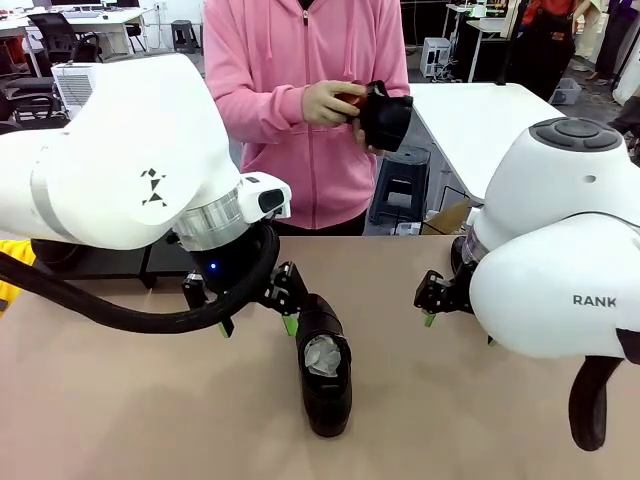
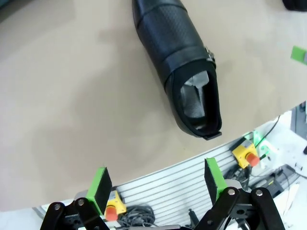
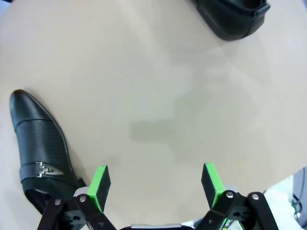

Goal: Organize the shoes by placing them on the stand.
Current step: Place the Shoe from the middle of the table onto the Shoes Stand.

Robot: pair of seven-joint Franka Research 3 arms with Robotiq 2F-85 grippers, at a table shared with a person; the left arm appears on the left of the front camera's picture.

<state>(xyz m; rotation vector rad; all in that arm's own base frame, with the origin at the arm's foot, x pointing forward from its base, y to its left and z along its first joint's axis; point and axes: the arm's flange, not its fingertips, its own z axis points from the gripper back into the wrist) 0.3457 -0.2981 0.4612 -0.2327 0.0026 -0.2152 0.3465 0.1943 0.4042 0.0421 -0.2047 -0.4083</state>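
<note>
Closest in, the right arm (image 1: 560, 290) shows a glossy white shell with grey letters "RANK", cut off at the frame edge. The left arm (image 1: 120, 160) bears a small black mark made of triangles. Its left gripper (image 2: 157, 184) stands wide, green pads apart and gripping nothing, near the table shoe (image 1: 323, 365), which lies at four o'clock from it on the tan table (image 1: 120, 400). That shoe has a finely perforated black upper and crumpled white paper in its mouth.

The right gripper (image 3: 155, 182) is wide and empty too. In its wrist view a buckled shoe (image 3: 41, 153) with a perforated band and a silver clasp lies at eight o'clock. A cropped shoe (image 3: 232, 17) sits at one o'clock; I can't tell whether it is the table shoe.

Across the table, at twelve o'clock, a person in a pink hoodie grips the held shoe (image 1: 385, 115) in both hands (image 1: 325, 103). The matte black stand (image 1: 105, 265) sits at nine o'clock, partly behind the left arm.
</note>
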